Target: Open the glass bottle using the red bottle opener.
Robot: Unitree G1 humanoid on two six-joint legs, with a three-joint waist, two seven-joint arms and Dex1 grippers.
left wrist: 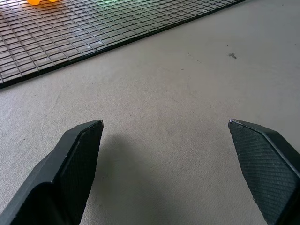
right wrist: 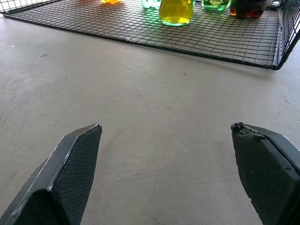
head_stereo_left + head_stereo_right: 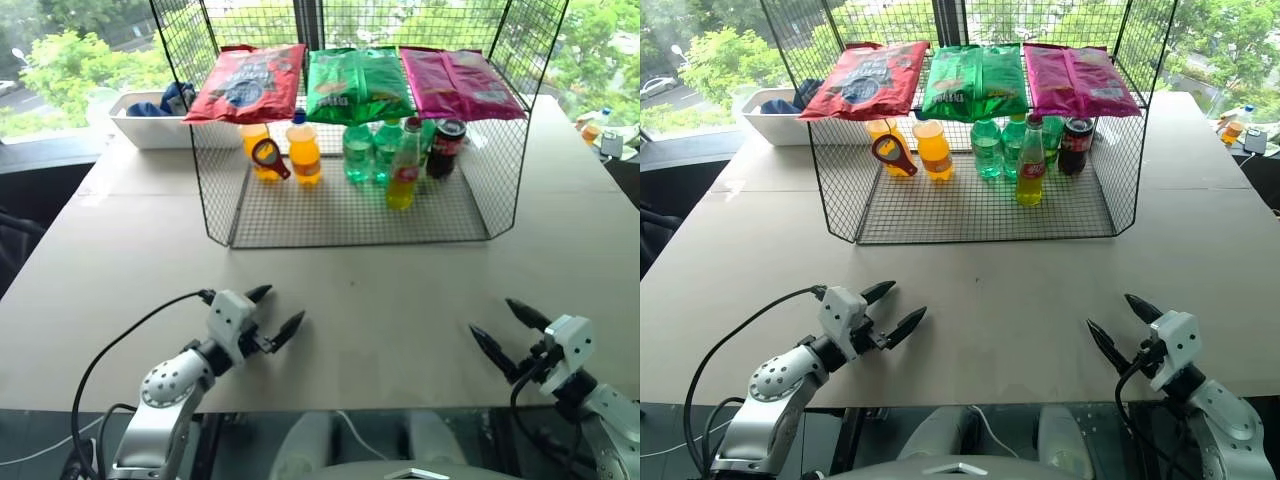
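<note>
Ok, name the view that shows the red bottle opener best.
The right eye view: the red bottle opener shows whole, ring uppermost, against an orange bottle inside the wire rack. The left eye view shows it equally whole. I cannot make it out in either wrist view.

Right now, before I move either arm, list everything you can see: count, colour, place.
glass bottle: 1, clear with yellow drink and red label, upright at the front of the rack's lower shelf.
red bottle opener: 1, red, inside the rack, in front of the left orange bottle.
orange bottles: 2, orange, lower shelf, left.
green bottles: at least 3, green, lower shelf, behind the glass bottle.
cola bottle: 1, dark with red label, lower shelf, right.
snack bags: 3, red, green, pink, on top of the rack.
wire rack: 1, black, far middle of the table.
white bin: 1, white, left of the rack.
table: 1, beige.
left gripper: open, over the bare table.
right gripper: open, over the bare table.
</note>
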